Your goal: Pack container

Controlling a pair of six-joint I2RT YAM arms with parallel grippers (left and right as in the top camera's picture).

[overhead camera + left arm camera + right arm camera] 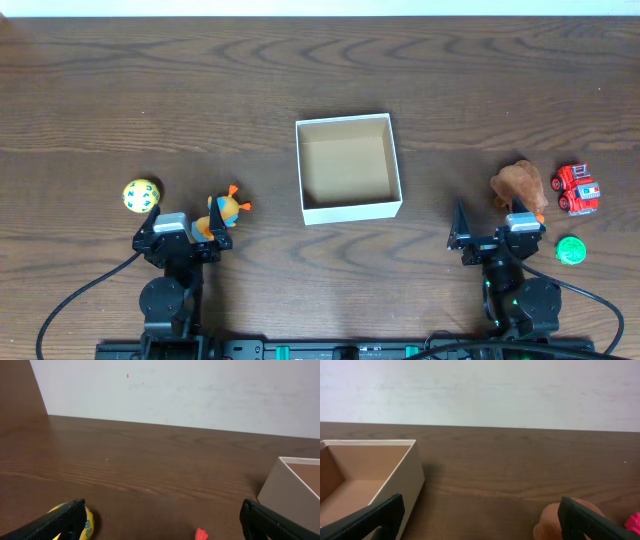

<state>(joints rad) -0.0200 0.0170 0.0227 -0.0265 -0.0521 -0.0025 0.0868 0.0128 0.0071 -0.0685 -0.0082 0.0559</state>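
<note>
Left fingers (60,521) and right fingers (372,516): spread wide, nothing held. Box (352,210): square white card, thin low walls, tan inside, empty, middle of worktop (200,80). Ball (141,195): yellow, round, near left edge. Plush (518,183): brown, soft, near right edge; best pinched mid-body and released low inside the walls.

No readable text, label or number anywhere.

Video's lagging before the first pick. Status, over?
Left gripper open, right gripper open, both empty. Container empty. Nothing blocking it; orange toy and brown plush lie nearest, outside.
</note>
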